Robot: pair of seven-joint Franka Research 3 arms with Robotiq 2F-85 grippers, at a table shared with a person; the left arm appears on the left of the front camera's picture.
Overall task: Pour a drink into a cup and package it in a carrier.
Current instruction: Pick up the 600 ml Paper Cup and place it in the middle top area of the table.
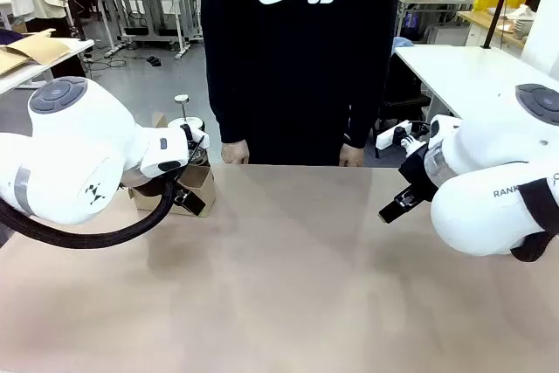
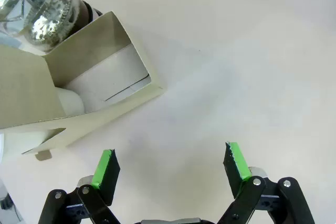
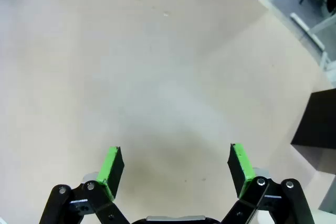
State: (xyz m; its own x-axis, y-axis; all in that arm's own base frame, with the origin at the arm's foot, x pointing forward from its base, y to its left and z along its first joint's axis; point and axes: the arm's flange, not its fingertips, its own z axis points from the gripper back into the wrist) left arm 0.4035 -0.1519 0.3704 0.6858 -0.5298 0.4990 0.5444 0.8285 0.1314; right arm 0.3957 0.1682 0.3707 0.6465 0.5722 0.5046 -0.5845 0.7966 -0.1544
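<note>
The brown cardboard carrier (image 1: 199, 183) stands at the table's far left, and the glass press jug (image 1: 189, 133) with its metal lid is just behind it. In the left wrist view the carrier (image 2: 89, 40) lies up and left of my fingers, the jug (image 2: 42, 3) at the top left corner. I cannot make out the drink inside it. A white rounded shape (image 2: 71, 103) sits in the carrier; I cannot tell whether it is the cup. My left gripper (image 1: 194, 201) (image 2: 170, 163) is open over bare table beside the carrier. My right gripper (image 1: 395, 209) (image 3: 174, 165) is open and holds nothing.
A person stands at the far side with both hands (image 1: 234, 153) (image 1: 351, 156) at the table edge. A black box (image 3: 317, 124) stands at the right edge of the right wrist view. The tan table (image 1: 288, 277) is bare across its middle and front.
</note>
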